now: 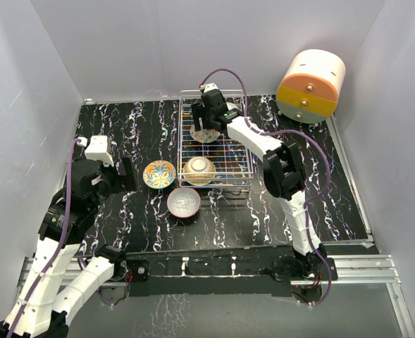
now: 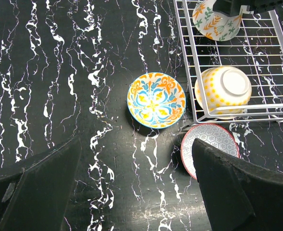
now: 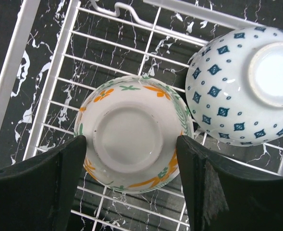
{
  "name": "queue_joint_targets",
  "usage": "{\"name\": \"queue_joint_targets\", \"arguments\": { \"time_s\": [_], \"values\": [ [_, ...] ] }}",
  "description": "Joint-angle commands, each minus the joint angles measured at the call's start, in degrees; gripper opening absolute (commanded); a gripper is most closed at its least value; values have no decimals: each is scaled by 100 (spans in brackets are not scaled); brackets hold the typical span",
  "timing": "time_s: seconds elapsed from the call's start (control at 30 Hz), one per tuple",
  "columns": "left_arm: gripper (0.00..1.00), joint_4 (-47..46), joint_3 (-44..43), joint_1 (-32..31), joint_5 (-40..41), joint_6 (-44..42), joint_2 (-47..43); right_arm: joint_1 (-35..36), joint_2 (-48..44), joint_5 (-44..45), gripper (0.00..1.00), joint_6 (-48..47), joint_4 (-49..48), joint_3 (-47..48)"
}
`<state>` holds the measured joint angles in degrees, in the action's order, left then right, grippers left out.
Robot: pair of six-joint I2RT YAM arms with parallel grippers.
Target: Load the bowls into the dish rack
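The dish rack stands at the back middle of the black marbled table. Three bowls are in it, all bottom up. My right gripper has a finger against each side of the orange-floral bowl. Beside that bowl lies a blue-diamond bowl, and a yellow-dotted bowl sits at the near edge. On the table, upright, are a yellow-teal bowl and a red-rimmed bowl. My left gripper hangs open left of them, holding nothing.
An orange-and-cream cylindrical drawer cabinet stands at the back right corner. White walls close in the table on three sides. The right arm's cable loops over the rack's far side.
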<state>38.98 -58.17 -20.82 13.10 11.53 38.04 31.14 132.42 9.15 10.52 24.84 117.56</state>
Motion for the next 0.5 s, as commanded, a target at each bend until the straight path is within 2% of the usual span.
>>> {"name": "queue_joint_targets", "arguments": {
  "time_s": [0.0,0.17,0.3,0.47],
  "values": [
    [97,-37,-36,-19,91,-72,-34,50,42,166,73,-75,-380,171],
    [97,-16,-36,-21,101,-80,-34,56,24,216,69,-127,-517,98],
    [97,-5,-36,-14,107,-81,-45,57,32,281,45,-167,-490,86],
    [97,22,-28,-19,129,-72,-77,56,-153,339,37,-176,-518,-160]
  ]
}}
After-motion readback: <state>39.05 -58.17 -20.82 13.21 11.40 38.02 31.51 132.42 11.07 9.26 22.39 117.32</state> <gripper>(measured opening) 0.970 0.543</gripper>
